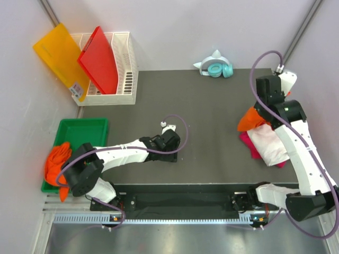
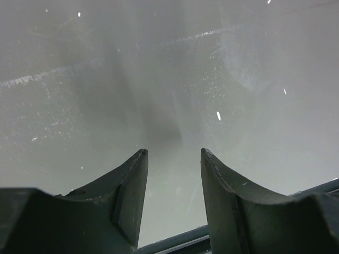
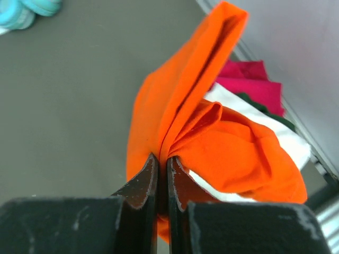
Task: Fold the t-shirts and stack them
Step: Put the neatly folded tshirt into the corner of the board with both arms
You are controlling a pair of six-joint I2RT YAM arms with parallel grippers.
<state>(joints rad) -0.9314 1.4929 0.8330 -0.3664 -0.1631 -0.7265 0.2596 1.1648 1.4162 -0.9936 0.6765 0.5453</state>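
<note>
Right claw (image 3: pixel 162 161) was pinched shut on a bunched fold of the orange t-shirt (image 3: pixel 212 143), held over the white t-shirt (image 3: pixel 280 135) and magenta t-shirt (image 3: pixel 249 79) at the right edge of the table (image 3: pixel 69 106). Left claw (image 2: pixel 174 154) hung half-open and empty. Lowering slowly with the t-shirt bunched like this would be unlikely to stack it squarely.

Orange t-shirt (image 3: pixel 185 95), white t-shirt (image 1: pixel 265 143), magenta t-shirt (image 3: pixel 249 84), green tray (image 1: pixel 79 124)

**Robotics laboratory test cell.** Two white-and-black arms, the left arm (image 1: pixel 122 154) and the right arm (image 1: pixel 299 153), are mounted beside a slotted metal rail (image 1: pixel 159 218) at the near edge of a dark grey worktop (image 1: pixel 212 106). Plain white panels (image 1: pixel 175 32) enclose the worktop at the back and sides. Purple cables (image 1: pixel 186 132) loop off the arms. A white basket (image 1: pixel 127 79) and a green tray (image 1: pixel 79 126) sit at the left.
</note>
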